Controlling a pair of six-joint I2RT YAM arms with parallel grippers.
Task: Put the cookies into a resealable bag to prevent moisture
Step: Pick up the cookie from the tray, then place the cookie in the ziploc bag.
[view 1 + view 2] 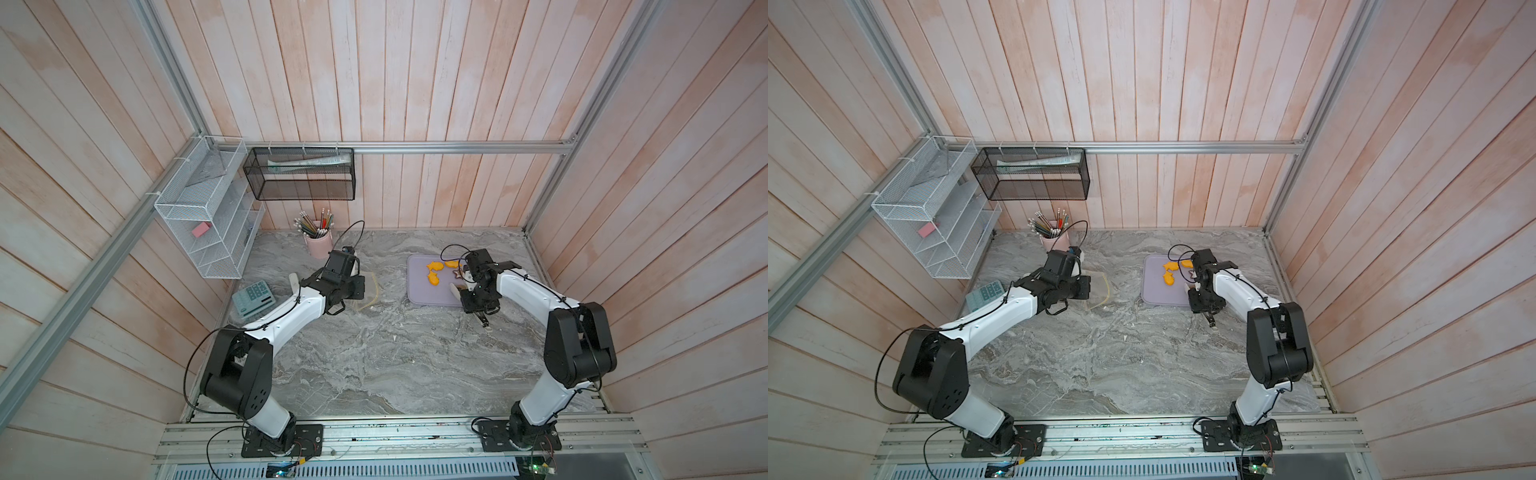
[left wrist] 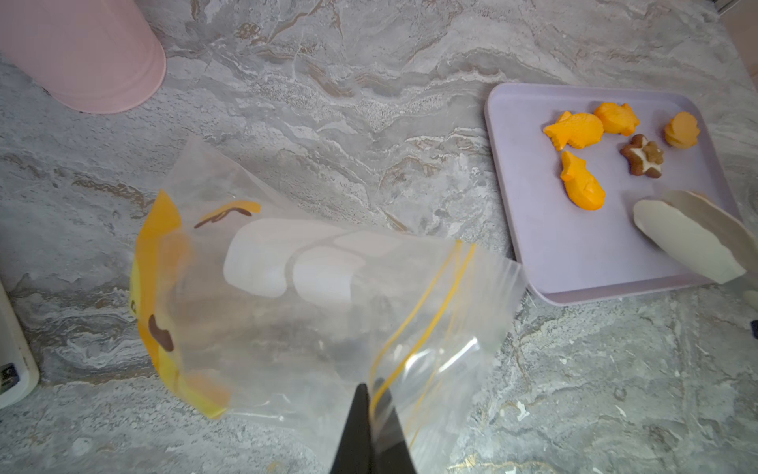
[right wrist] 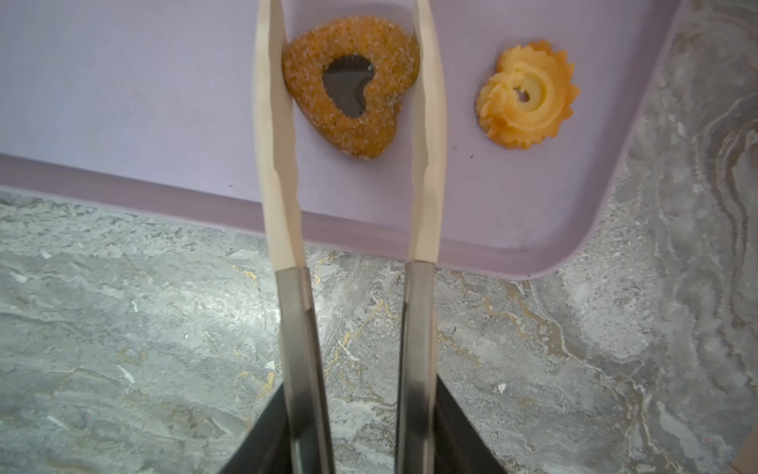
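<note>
On the lilac tray (image 3: 123, 102), right tool (image 3: 363, 418) clamps beige-tipped tongs (image 3: 279, 184) astride brown heart cookie (image 3: 352, 88); at 9 o'clock, left tool (image 2: 371, 394) pinches clear resealable bag (image 2: 311, 295).

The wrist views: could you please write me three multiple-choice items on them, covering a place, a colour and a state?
1. The heart cookie lies: A. in the bag; B. on the tray, between the tongs' tips; C. in the left claw.
2. The bag's seal strip is: A. blue; B. green; C. yellow.
3. The left claw is: A. shut on the bag's edge; B. open; C. shut on the tongs.
B: the right wrist view shows it on the tray between both tips. C: yellow lines cross the bag's mouth. A: its tips pinch the plastic.
</note>
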